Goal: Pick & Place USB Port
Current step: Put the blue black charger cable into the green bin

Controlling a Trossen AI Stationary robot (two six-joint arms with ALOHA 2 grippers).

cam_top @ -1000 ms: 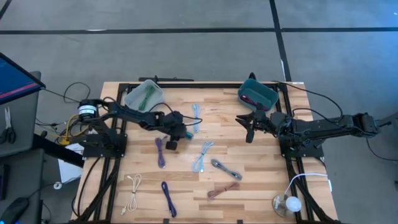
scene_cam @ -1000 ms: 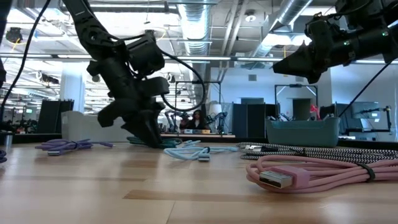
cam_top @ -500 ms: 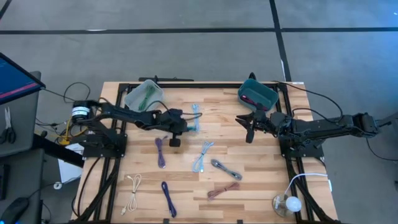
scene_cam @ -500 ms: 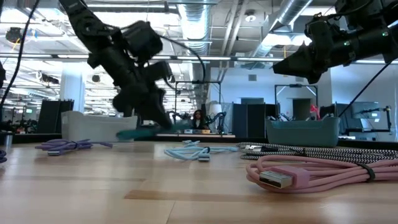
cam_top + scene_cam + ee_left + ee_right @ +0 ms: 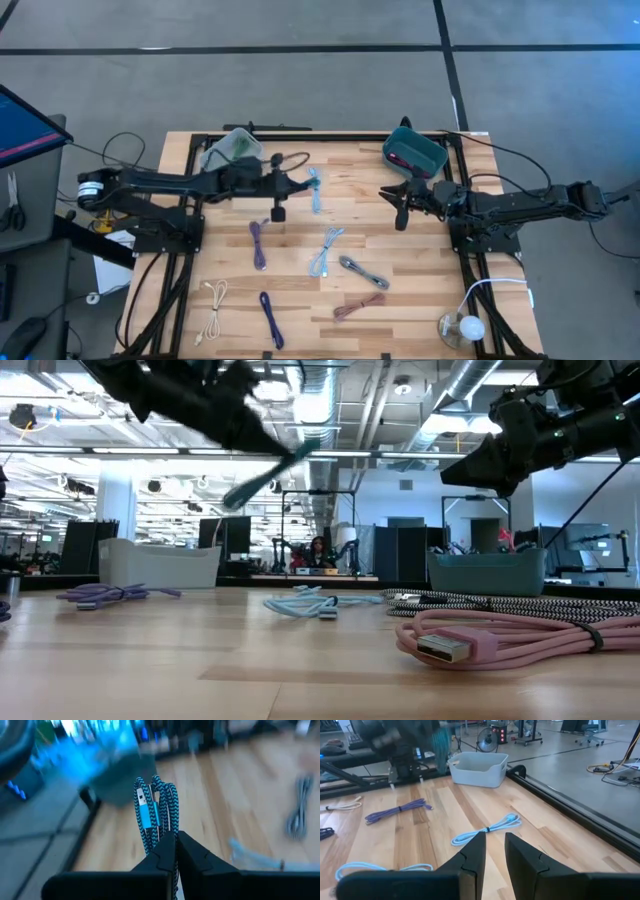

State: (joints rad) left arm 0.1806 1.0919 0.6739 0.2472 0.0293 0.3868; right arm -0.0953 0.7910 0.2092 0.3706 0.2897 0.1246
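My left gripper [image 5: 170,840] is shut on a teal braided USB cable [image 5: 152,812], a folded bundle that sticks up past the fingertips. In the high view this gripper [image 5: 288,183] hangs over the table's back left part, right of the white bin [image 5: 228,152]. In the low view the cable [image 5: 265,475] dangles well above the tabletop. A teal bin [image 5: 412,152] with something pink inside stands at the back right. My right gripper [image 5: 398,203] hovers in front of it, open by a narrow gap, with nothing between its fingers [image 5: 475,852].
Loose cables lie on the table: light blue [image 5: 315,190], purple [image 5: 258,243], another light blue [image 5: 325,250], black-and-white [image 5: 362,272], pink [image 5: 358,305], dark blue [image 5: 270,318] and white [image 5: 212,308]. A light bulb [image 5: 462,328] sits at the front right corner.
My left gripper closed on the teal cable, lifted it off the table and swung up and a little back. The right arm has not moved.
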